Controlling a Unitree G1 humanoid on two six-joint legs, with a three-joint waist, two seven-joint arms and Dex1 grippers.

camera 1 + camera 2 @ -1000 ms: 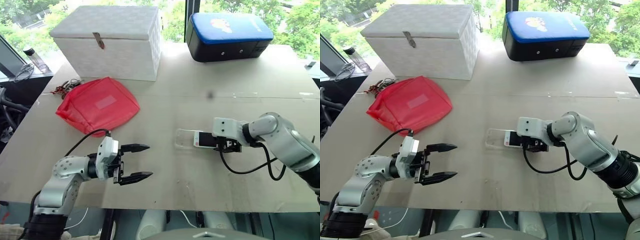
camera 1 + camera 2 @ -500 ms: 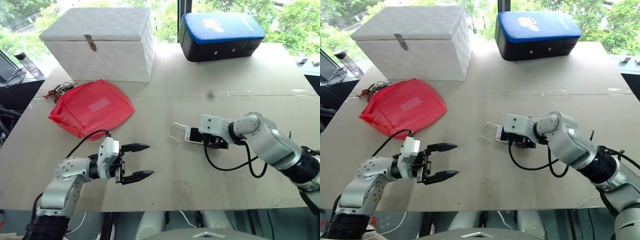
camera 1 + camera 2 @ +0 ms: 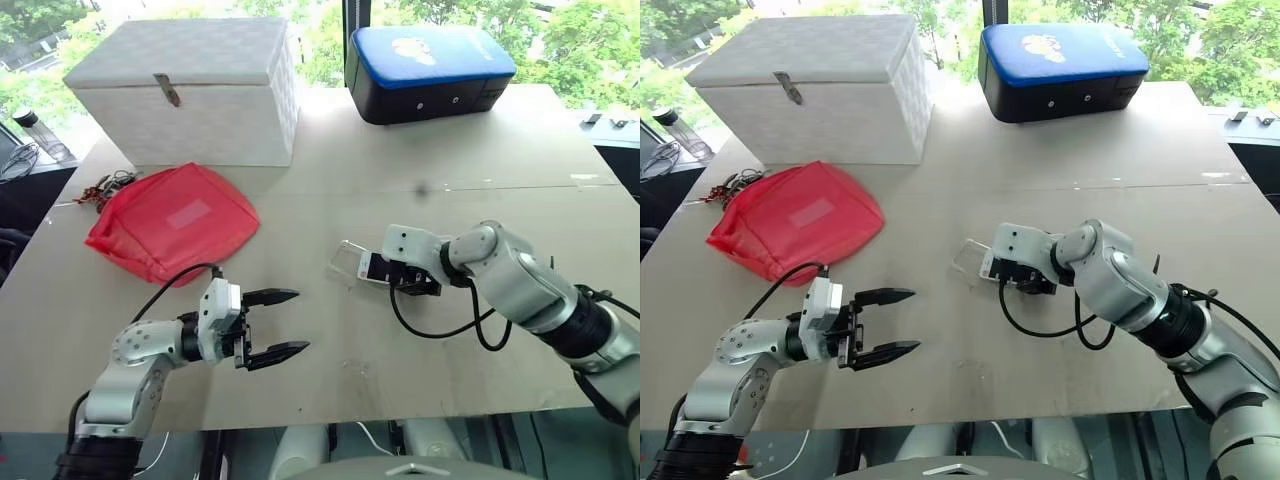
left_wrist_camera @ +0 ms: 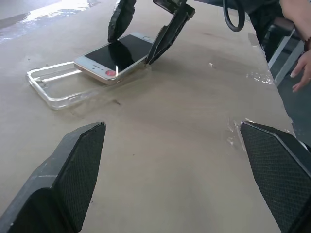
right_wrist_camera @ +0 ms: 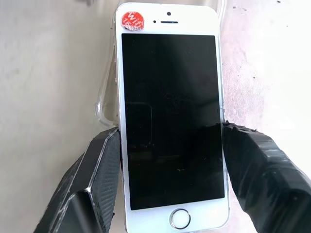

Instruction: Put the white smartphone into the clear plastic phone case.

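Observation:
My right gripper (image 5: 170, 141) is shut on the white smartphone (image 5: 169, 97), its black fingers (image 5: 102, 165) pressing the two long sides near the home button. The phone (image 4: 116, 54) lies screen up, with a red sticker at its top end. That end overlaps the near end of the clear plastic phone case (image 4: 53, 85), which lies flat on the table (image 3: 480, 180). The rest of the case (image 3: 343, 260) sticks out to the left of the phone. My left gripper (image 3: 298, 320) hovers open near the table's front left, apart from both, with nothing between its fingers.
A red mesh pouch (image 3: 170, 220) lies at the left, with a tangle of cords (image 3: 105, 183) beside it. A white box (image 3: 185, 90) and a blue-topped black case (image 3: 430, 70) stand at the back. A person's hand (image 4: 299, 73) shows beyond the table edge.
My right gripper has carried the phone a little to the left, further over the case. The whole view has shifted. The left gripper has stayed still.

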